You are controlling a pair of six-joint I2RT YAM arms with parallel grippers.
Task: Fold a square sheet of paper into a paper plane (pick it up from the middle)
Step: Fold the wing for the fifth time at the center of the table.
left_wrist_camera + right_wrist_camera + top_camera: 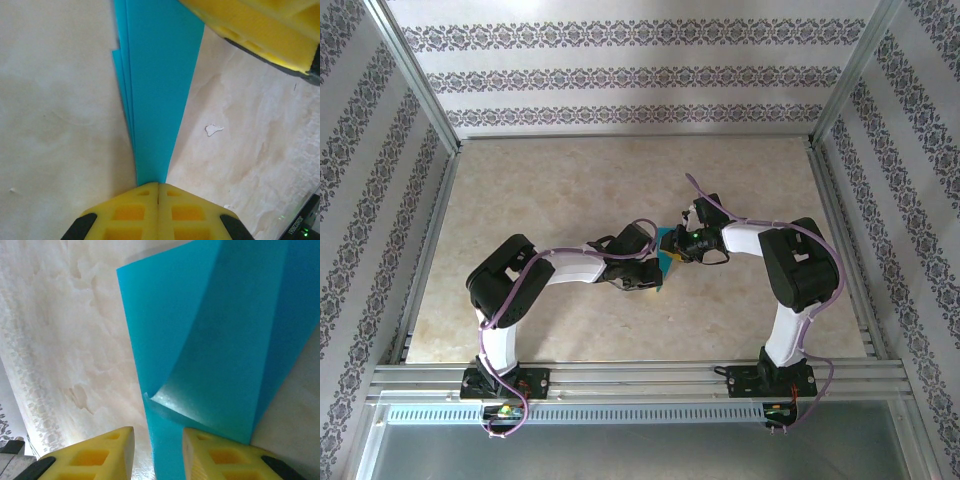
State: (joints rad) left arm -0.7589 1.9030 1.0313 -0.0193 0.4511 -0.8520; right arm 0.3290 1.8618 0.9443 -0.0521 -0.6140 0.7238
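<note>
The teal-blue paper (667,255) is folded into a narrow layered shape and lies on the table between the two arms at mid-table. My left gripper (158,186) is shut on its narrow end, and the blue layers (155,90) run straight out from the yellow fingers (130,215). In the right wrist view the paper (225,340) fans out wide with a creased flap. My right gripper (158,440) is open, and a strip of the paper passes through the gap beside the right finger (220,457). The right gripper's yellow finger (270,30) also crosses the top of the left wrist view.
The beige marbled table (570,190) is walled by patterned panels on three sides, with an aluminium rail (640,378) along the near edge. A small white scrap (214,130) lies on the table beside the paper.
</note>
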